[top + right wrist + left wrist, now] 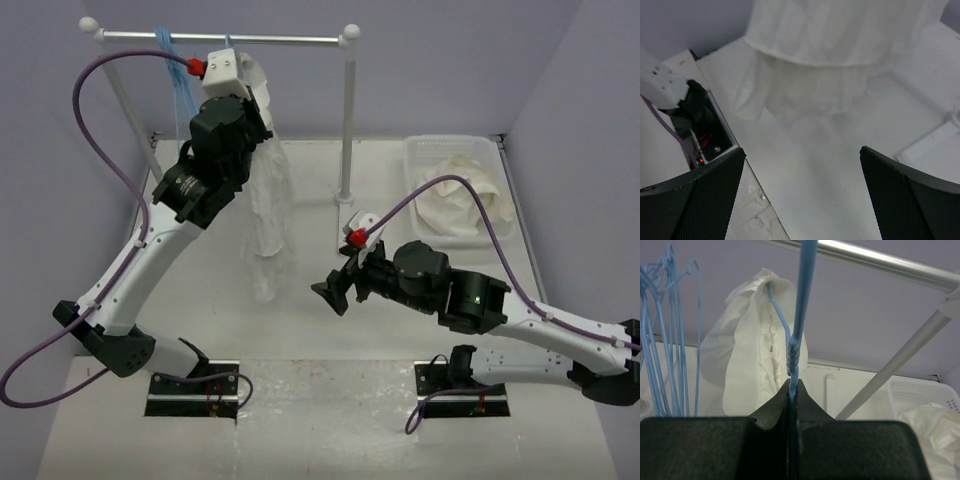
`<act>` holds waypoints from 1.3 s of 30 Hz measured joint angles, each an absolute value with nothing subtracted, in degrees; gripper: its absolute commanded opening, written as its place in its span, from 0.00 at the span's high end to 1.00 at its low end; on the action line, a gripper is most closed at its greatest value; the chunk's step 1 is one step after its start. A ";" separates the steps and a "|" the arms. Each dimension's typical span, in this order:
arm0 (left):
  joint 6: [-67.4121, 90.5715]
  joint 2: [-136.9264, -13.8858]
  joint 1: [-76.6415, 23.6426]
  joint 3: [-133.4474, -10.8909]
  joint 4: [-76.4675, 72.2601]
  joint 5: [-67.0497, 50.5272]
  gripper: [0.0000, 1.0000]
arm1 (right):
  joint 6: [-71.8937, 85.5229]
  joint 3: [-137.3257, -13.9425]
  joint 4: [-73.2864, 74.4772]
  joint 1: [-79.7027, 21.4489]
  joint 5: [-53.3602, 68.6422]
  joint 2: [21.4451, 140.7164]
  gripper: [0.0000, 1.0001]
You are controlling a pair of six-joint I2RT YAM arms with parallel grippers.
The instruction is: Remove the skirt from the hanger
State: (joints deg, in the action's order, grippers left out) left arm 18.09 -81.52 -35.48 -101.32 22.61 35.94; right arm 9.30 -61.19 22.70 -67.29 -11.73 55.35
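Nearest, the right gripper (335,290) hangs high over the bench (330,400), fingers spread wide w/ nothing between them. Its wrist cam shows what the top view does not: the tiered hem of the skirt (840,45) just ahead, w/ the lowest tier well above the bench surface. From above, the skirt is only a long white strip that hangs from the rail (250,40), approx. over the middle of the bench. Higher up, the left gripper (793,390) is clenched on the hanger (794,357), at the twisted neck below the hook. Only the left wrist cam shows this; in the top view the arm covers it. The skirt's waist sits on the hanger shoulder just behind. To the left on the rail are spare hangers (665,340). Far right, a basket (450,148) holds a cream cloth (470,200).
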 measured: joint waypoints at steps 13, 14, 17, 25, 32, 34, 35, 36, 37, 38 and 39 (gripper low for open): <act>18.94 -81.38 -45.58 -101.30 23.22 44.45 1.00 | 9.93 -76.05 8.34 -74.28 -24.18 69.78 0.01; 18.96 -81.38 -45.91 -101.30 23.27 44.84 1.00 | 10.15 -77.19 8.12 -74.28 -24.91 71.00 0.01; 19.00 -81.25 -46.81 -101.30 23.53 45.78 1.00 | 11.62 -79.53 8.14 -74.30 -28.12 73.65 0.05; 19.49 -79.50 -47.66 -101.34 24.08 46.96 1.00 | 17.74 -82.26 11.00 -74.56 -33.43 79.26 1.00; 18.94 -79.07 -48.49 -101.36 25.58 48.10 1.00 | 23.22 -74.87 6.52 -73.84 -34.30 76.49 1.00; 18.79 -79.18 -49.06 -101.36 26.76 47.70 1.00 | 25.30 -70.63 4.01 -73.80 -33.74 74.65 1.00; 18.68 -79.31 -49.39 -101.36 27.70 47.46 1.00 | 26.87 -68.93 3.03 -73.73 -33.41 74.06 1.00; 18.55 -79.55 -49.63 -101.36 28.56 47.24 1.00 | 28.27 -67.55 2.35 -73.67 -33.26 73.67 1.00; 18.39 -79.85 -49.84 -101.36 29.39 47.03 1.00 | 30.44 -65.43 1.06 -73.52 -32.84 73.28 1.00; 18.22 -80.38 -50.02 -101.36 30.30 46.85 1.00 | 32.29 -63.20 -0.89 -73.36 -32.18 72.88 1.00; 18.13 -80.82 -50.13 -101.36 31.53 46.63 1.00 | 34.17 -60.77 -2.85 -73.12 -31.83 72.23 1.00</act>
State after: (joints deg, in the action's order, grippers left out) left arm 18.13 -80.82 -50.13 -101.36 31.53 46.63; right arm 34.17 -60.77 -2.85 -73.12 -31.83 72.23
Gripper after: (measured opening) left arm 0.009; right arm 0.033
